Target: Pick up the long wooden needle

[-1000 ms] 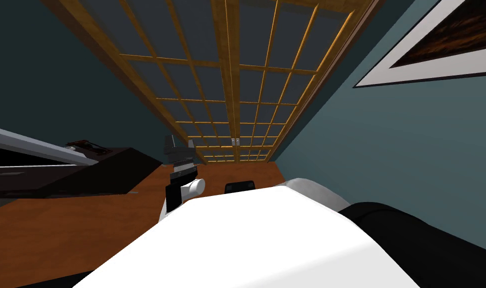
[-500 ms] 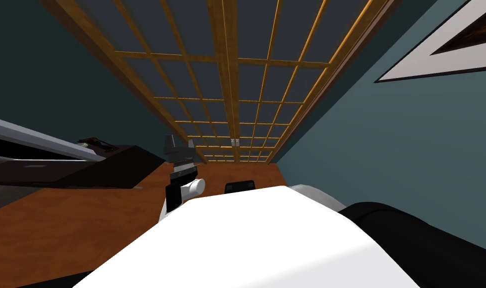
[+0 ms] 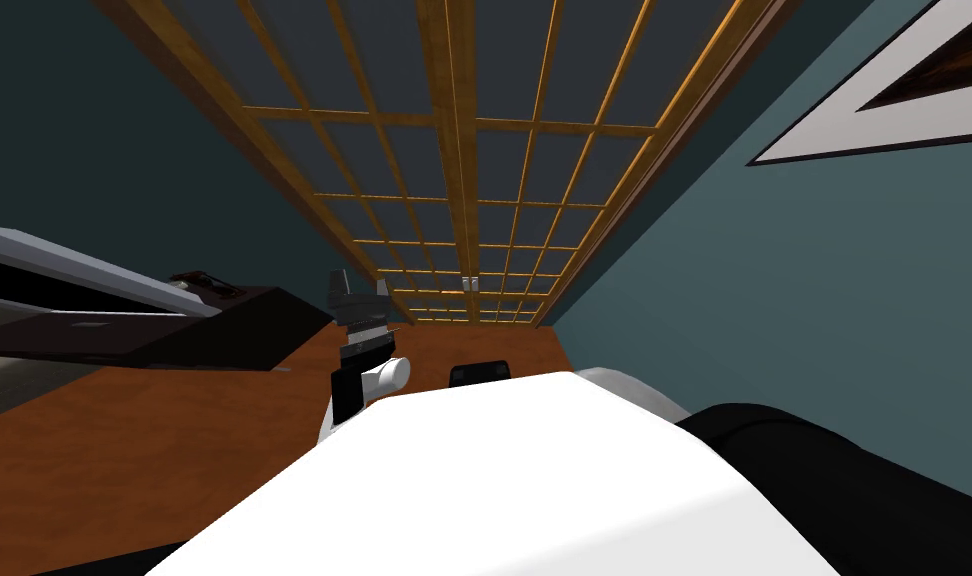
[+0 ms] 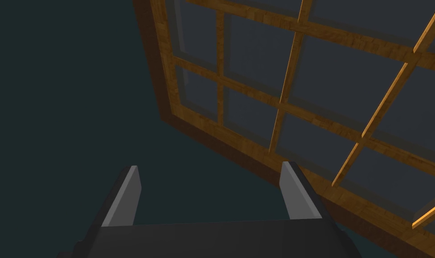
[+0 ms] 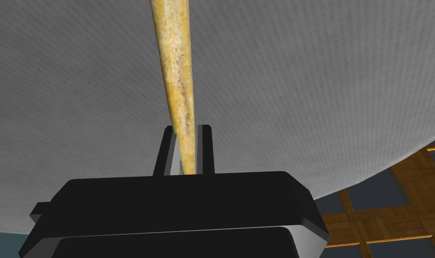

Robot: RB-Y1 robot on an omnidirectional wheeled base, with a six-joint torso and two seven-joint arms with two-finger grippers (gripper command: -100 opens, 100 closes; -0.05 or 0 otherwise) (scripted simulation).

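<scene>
- The long wooden needle [image 5: 174, 67] is a pale yellow, speckled shaft. Its narrow end is held in the right hand [image 5: 186, 129], and it widens as it runs away from the hand.
- The right hand is clamped on the needle. Its two fingers [image 5: 206, 150] stand close together and press the shaft from both sides, just above the dark gripper body.
- Nothing but the hand touches the needle, which is held up in the air.
- Behind the needle, in the right wrist view, is a grey, finely textured surface [image 5: 301, 89]. Part of a wooden lattice [image 5: 382, 215] shows beside the gripper body.
- The left hand [image 4: 211, 166] is spread wide apart with nothing between its blades. In the head view it is raised just above the tip of the chest, to the left [image 3: 359, 298].
- Farther out, the head view shows a tall window [image 3: 474, 200] with a wooden grid straight ahead.
- A reddish-brown wooden floor [image 3: 124, 450] lies below it.
- A dark piece of furniture [image 3: 234, 335] stands to the left. Something small and dark [image 3: 206, 282] lies on its top, and I cannot tell what it is.
- A framed picture [image 3: 874, 110] hangs on the blue-green wall [image 3: 774, 300] to the right.
</scene>
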